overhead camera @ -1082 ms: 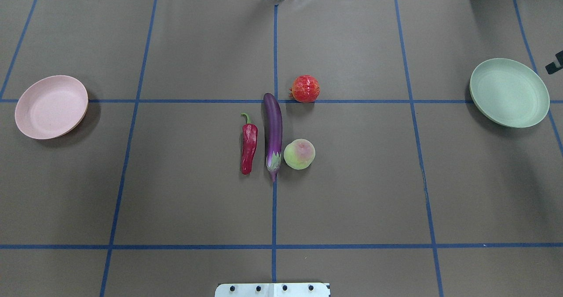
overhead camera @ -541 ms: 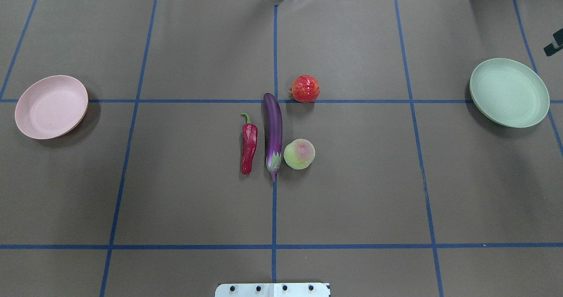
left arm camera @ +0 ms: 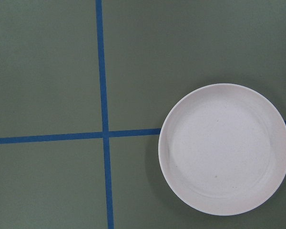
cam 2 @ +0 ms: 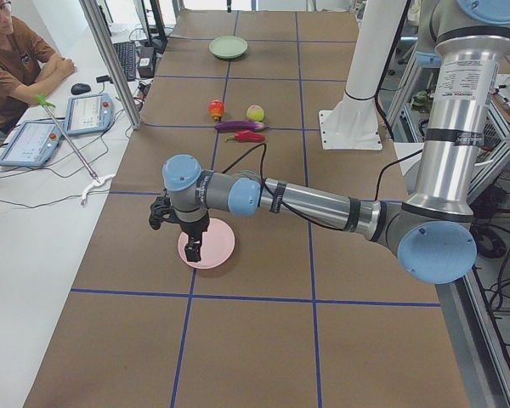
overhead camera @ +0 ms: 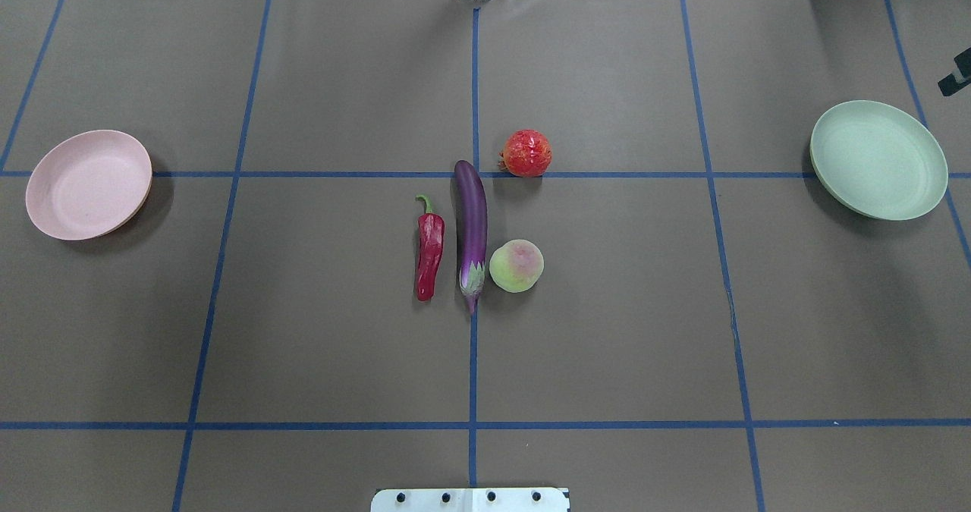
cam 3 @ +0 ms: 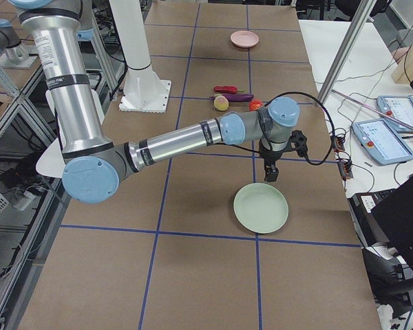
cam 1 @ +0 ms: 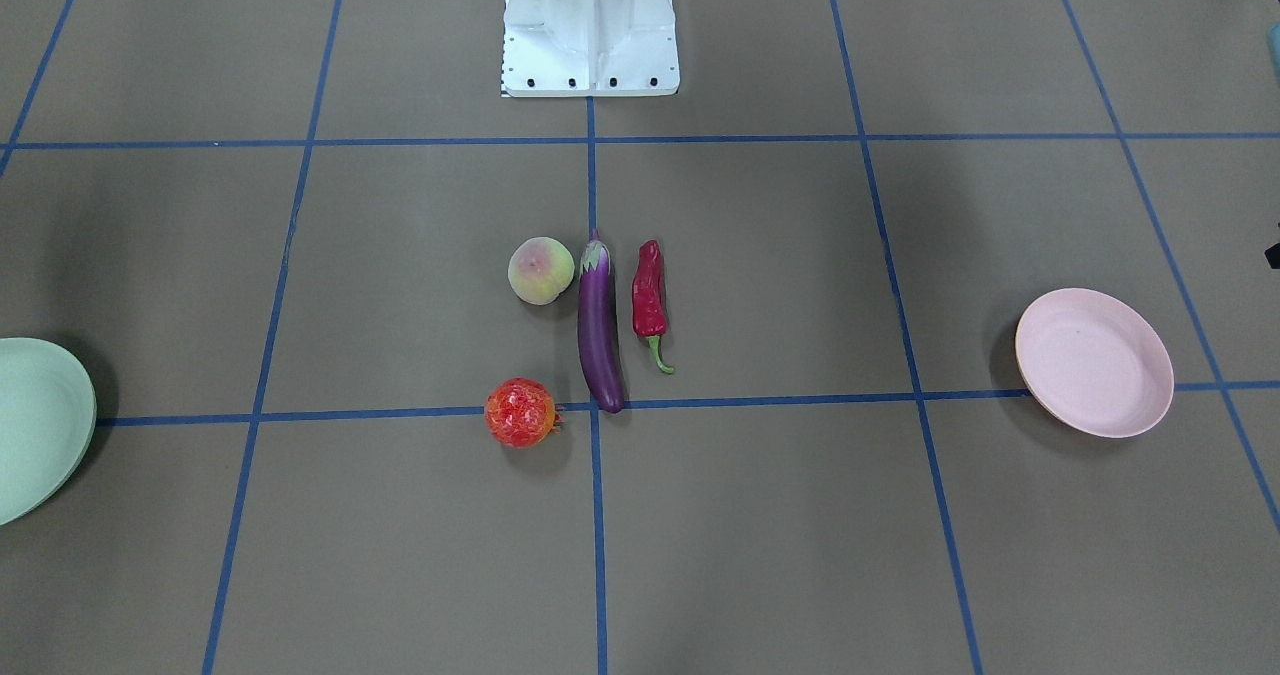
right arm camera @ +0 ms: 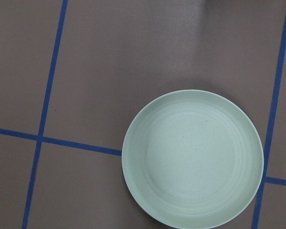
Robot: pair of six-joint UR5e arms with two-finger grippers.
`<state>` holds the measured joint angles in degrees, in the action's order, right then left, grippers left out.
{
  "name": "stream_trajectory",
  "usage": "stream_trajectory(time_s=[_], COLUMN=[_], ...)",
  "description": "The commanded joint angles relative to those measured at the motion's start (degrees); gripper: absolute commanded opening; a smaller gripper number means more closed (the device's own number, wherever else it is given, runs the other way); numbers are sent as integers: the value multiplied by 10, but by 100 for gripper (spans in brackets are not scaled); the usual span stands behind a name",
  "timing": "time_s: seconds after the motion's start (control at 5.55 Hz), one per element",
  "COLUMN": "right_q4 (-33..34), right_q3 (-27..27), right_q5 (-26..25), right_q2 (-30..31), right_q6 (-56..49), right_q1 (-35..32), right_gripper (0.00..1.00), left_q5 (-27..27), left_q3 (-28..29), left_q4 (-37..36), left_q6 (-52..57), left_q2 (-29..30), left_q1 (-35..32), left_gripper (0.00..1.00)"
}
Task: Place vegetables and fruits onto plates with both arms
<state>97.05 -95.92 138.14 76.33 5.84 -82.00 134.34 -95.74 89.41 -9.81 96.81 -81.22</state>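
Observation:
The purple eggplant (overhead camera: 471, 227), red chili pepper (overhead camera: 429, 250), yellow-green peach (overhead camera: 516, 266) and red-orange pomegranate-like fruit (overhead camera: 526, 152) lie together at the table's middle. The pink plate (overhead camera: 89, 184) is empty at the far left and the mint green plate (overhead camera: 878, 159) is empty at the far right. My left gripper (cam 2: 192, 248) hangs above the pink plate (cam 2: 217, 248). My right gripper (cam 3: 270, 173) hangs just beyond the green plate (cam 3: 261, 207). I cannot tell whether either gripper is open. Each wrist view shows only its plate (left arm camera: 224, 149) (right arm camera: 192, 157).
The white base block (overhead camera: 470, 499) stands at the table's near edge. A black piece of the right gripper (overhead camera: 954, 81) pokes in at the overhead view's right edge. An operator (cam 2: 17, 59) sits by tablets (cam 2: 85, 115) and a metal post beside the table.
The black piece of the right gripper at the overhead view's right edge has moved up, toward the table's far side, then stopped. The produce and both plates have not moved.

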Motion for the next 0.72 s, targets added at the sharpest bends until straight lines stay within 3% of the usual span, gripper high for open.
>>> stream_trajectory(time_s=[0.0,0.18,0.54], right_q4=[-2,-3,-4], right_q3=[8,0,2], right_q5=[-4,1,-4], right_q2=[1,3,8], right_q6=[0,0,-1], right_q1=[0,0,0], right_gripper=[100,100,100], left_q5=[0,-4,-11], left_q3=[-15,-15,-12], left_q4=[23,17,16], left_q6=[-127,-217,-261], left_q2=[43,105,165], left_q1=[83,148,247], left_gripper=[100,100,99])
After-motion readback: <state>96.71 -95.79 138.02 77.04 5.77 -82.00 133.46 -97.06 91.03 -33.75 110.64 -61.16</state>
